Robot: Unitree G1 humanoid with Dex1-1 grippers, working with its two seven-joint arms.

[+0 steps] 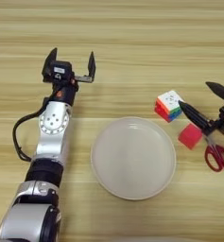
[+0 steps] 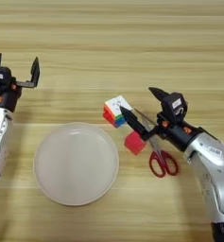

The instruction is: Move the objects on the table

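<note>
Light wooden table (image 1: 132,38) fills your view. Your left gripper (image 1: 70,62) hovers with fingers spread, well left of the round beige plate (image 2: 76,163). Your right gripper (image 2: 139,106), fingers spread, sits beside the multicoloured puzzle cube (image 2: 115,111); the small red cube (image 2: 134,142) lies between plate and red-handled scissors (image 2: 159,156).

Scissors (image 2: 161,158) crowd the red cube (image 2: 134,143), perhaps touching; plate (image 2: 76,163) side free.

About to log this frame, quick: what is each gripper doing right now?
Left gripper: open, holding nothing, over bare table.
Right gripper: open, holding nothing, one finger reaching beside the puzzle cube, above the scissors.
</note>
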